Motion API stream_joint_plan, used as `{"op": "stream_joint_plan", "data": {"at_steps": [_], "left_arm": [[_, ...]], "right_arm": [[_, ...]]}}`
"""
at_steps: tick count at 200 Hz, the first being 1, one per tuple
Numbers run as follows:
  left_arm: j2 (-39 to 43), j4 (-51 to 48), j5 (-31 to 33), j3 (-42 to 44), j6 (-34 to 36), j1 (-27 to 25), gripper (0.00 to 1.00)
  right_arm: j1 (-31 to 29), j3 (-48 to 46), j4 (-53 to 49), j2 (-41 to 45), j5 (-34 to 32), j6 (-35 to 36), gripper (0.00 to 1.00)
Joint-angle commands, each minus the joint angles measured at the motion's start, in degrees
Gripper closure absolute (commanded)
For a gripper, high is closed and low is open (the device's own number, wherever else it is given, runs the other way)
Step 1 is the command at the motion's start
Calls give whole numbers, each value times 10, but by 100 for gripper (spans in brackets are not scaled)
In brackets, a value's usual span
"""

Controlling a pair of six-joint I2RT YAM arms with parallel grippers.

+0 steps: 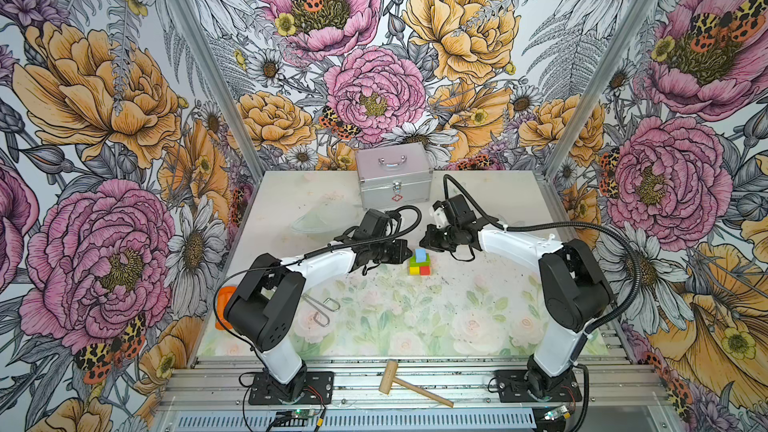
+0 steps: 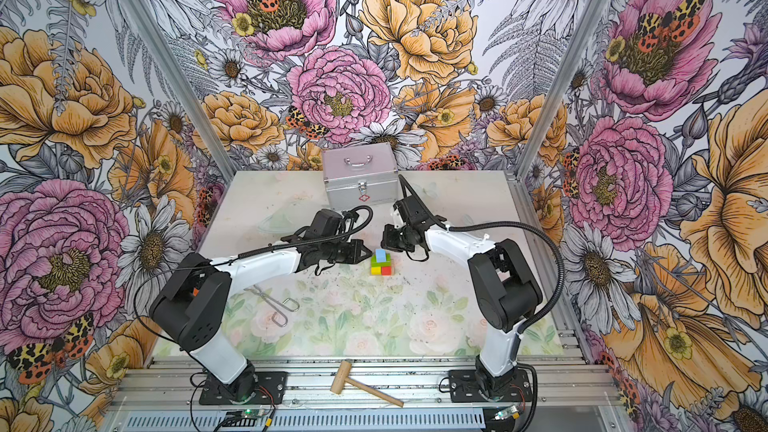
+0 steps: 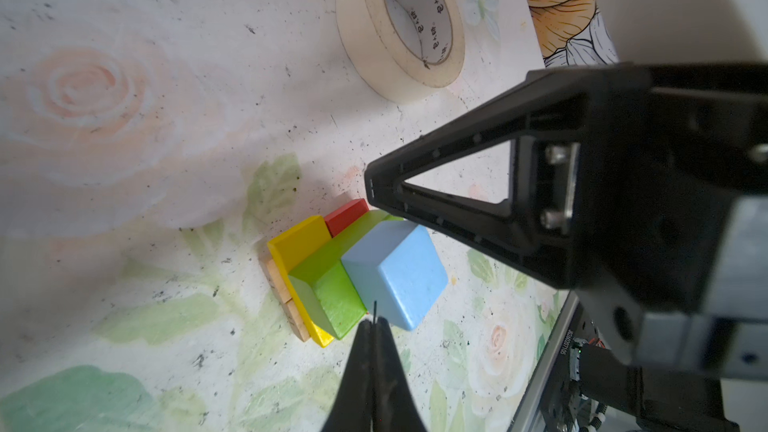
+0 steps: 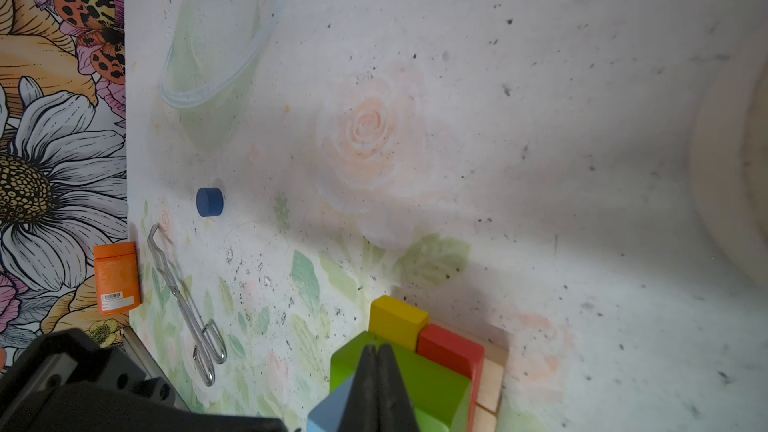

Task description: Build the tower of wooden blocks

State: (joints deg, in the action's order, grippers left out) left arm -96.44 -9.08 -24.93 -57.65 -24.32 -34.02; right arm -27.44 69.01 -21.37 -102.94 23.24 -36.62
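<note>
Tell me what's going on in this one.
A two-armed robot is building a wood block tower in the middle of the table. So far it has tan bars at the bottom, then a yellow bar and a red bar, a green bar, and a light blue cube on top. The dark blue cylinder lies apart, not yet placed. The left arm's fingers and the right arm's fingers are shut and empty, flanking the cube.

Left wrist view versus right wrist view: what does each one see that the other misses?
Only the left wrist view shows the tape roll clearly. Only the right wrist view shows the lone dark blue cylinder, the metal tongs and the orange bottle. Both show the tower: tan bars, red bar, yellow bar, green bar, light blue cube.
</note>
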Motion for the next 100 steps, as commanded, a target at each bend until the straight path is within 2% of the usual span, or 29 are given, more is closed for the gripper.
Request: {"op": "stream_joint_plan", "data": {"at_steps": [1, 100], "left_arm": [[-7, 3, -1, -17, -8, -5, 100], [-5, 0, -3, -17, -3, -9, 100]], "right_arm": [[-3, -6, 10, 18, 0, -7, 100], [6, 8, 8, 27, -12, -1, 100]]}}
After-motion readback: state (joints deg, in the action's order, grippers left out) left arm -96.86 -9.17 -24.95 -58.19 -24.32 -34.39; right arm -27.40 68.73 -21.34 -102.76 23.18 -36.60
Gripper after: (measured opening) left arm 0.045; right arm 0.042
